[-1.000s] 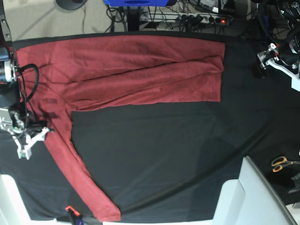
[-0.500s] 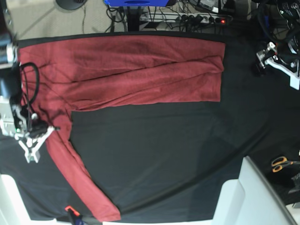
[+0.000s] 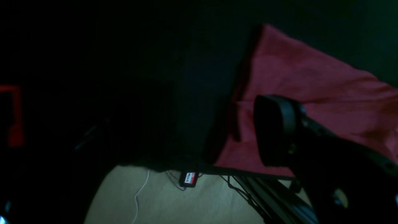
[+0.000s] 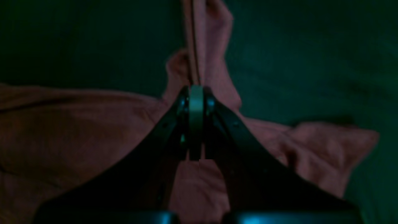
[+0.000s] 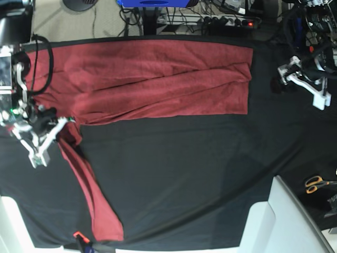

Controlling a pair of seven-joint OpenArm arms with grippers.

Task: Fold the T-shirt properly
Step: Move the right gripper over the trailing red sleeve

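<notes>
- Near edge: long sleeve [image 5: 89,190] trailing limp across the counter [image 5: 184,174], cuff by the front rim.
- Right gripper [image 5: 52,128] with fingers clamped on the T-shirt [image 5: 152,79] at the sleeve's top; thin knit bunched there.
- Soft, light, prone to sag and wrinkle; best pinched at seams or cuff.
- Far side: body spread flat; left gripper [image 5: 300,79] off the cloth, fingers apart, empty.

T-shirt [image 5: 158,79] lies on table cover [image 5: 200,174], scissors [image 5: 316,183] seemingly rightward.
</notes>
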